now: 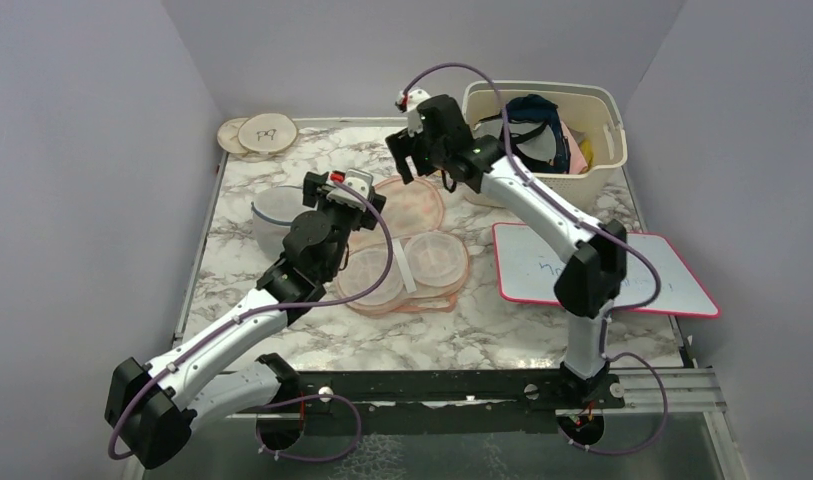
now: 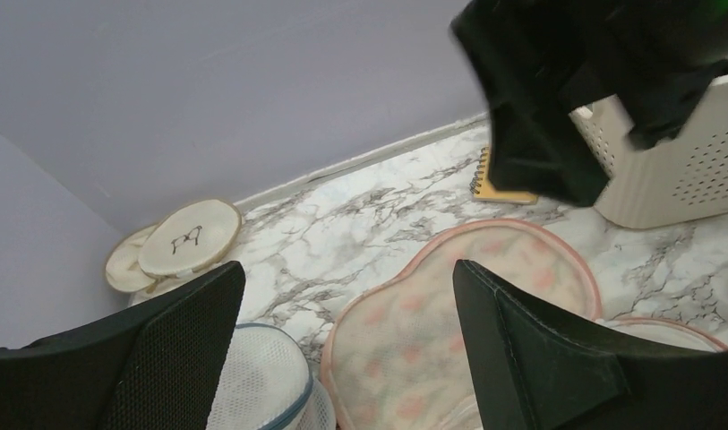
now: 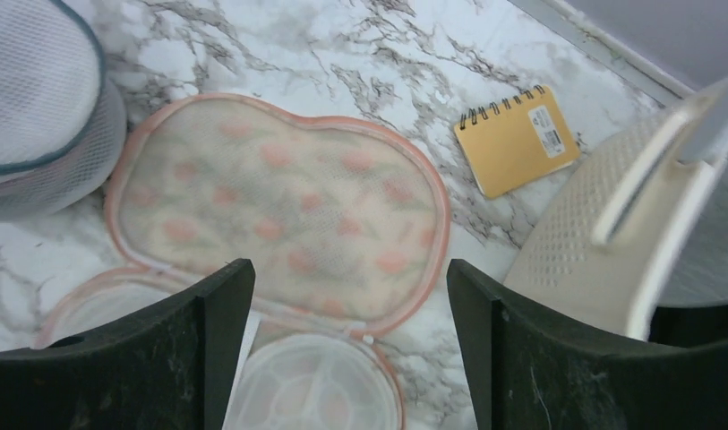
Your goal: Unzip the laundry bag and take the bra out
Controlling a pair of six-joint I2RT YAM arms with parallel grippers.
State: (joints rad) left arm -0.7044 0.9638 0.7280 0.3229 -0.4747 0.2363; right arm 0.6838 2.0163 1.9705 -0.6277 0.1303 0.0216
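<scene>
The peach laundry bag [image 1: 412, 205] lies opened out flat in the middle of the marble table. Its printed half [image 3: 279, 206] is folded toward the far side, and its near half [image 1: 422, 265] shows translucent round cups [image 3: 315, 385]. A small white zip pull [image 3: 367, 339] sits where the two halves meet. My left gripper [image 1: 344, 195] hovers open over the bag's left lobe [image 2: 449, 331], holding nothing. Above the bag's far right lobe, my right gripper [image 1: 422, 165] is open and empty as well. The bra is hidden or out of view.
A white mesh dome with a blue rim [image 1: 274, 215] stands left of the bag. A cream basket [image 1: 592, 100] at the back right holds a dark strappy garment [image 1: 532, 125]. A yellow spiral notebook [image 3: 517, 139] lies beside it. A pink-edged whiteboard [image 1: 602, 270] is on the right. Round fabric pouches [image 1: 257, 135] lie at the back left.
</scene>
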